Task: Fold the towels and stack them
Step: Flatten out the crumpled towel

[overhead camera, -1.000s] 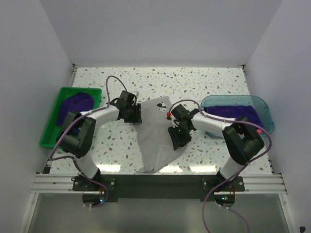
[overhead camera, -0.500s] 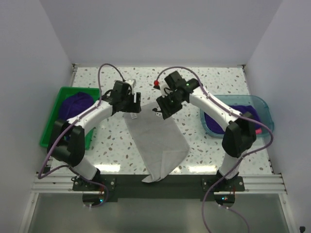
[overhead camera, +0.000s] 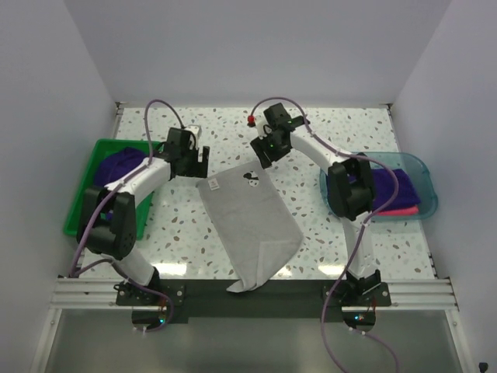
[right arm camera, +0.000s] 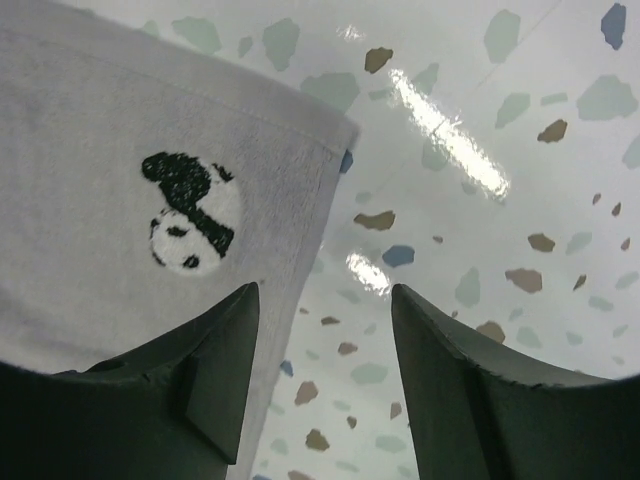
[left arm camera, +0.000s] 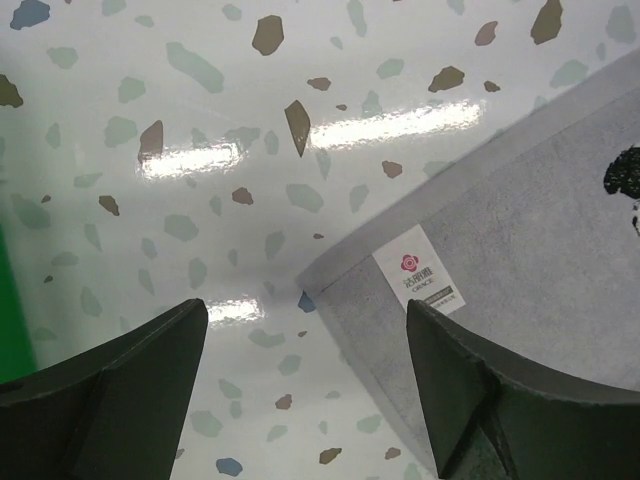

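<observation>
Towel layout before folding, overhead view: the pale grey towel (overhead camera: 248,225) lay spread flat at the centre of the speckled table (overhead camera: 349,124), its long axis running from about 11 o'clock to 5 o'clock and its near corner hanging past the table edge at 6 o'clock. The left gripper (overhead camera: 189,159) hovered just beyond the far corner bearing the sewn label (left arm camera: 420,278), jaws wide and empty. The right gripper (overhead camera: 268,151) hovered over the other far corner, beside the embroidered panda (right arm camera: 190,215), jaws parted and likewise holding nothing. This placement at the two far corners probably served to lay the cloth out squarely, so that a clean fold toward 6 o'clock could follow. A dark purple towel (overhead camera: 124,163) waited in the green bin (overhead camera: 81,202) at 9 o'clock. The teal tray (overhead camera: 419,167) at 3 o'clock held another purple towel (overhead camera: 388,183) and a hot pink towel (overhead camera: 400,210).
</observation>
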Controlling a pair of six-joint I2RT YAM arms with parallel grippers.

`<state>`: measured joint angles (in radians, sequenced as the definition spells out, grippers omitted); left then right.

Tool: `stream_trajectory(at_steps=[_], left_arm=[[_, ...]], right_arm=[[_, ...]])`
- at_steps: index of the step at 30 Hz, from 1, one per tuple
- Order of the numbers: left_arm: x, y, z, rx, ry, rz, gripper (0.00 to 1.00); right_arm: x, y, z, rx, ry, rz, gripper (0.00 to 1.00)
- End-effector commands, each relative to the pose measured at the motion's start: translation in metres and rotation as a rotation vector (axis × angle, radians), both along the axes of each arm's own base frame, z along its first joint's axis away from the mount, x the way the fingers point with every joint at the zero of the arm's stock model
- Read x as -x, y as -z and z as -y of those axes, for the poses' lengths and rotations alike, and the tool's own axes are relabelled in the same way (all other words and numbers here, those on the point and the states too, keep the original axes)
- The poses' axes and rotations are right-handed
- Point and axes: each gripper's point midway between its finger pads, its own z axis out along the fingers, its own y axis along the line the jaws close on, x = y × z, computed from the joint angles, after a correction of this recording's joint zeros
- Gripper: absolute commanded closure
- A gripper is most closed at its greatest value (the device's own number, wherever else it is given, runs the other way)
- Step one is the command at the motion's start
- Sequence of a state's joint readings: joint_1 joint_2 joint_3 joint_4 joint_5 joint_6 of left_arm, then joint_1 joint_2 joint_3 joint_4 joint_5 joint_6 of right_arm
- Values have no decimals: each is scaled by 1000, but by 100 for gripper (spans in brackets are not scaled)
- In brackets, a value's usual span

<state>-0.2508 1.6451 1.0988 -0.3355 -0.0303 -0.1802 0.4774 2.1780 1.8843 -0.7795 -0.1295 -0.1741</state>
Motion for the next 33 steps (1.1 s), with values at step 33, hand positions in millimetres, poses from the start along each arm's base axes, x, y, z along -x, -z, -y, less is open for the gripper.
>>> stream_trajectory(at_steps=[33], left_arm=[[-5,25,-3,-68,65,-39,27]], right_arm=[[-35,59,-35,-48,-122,26,56]])
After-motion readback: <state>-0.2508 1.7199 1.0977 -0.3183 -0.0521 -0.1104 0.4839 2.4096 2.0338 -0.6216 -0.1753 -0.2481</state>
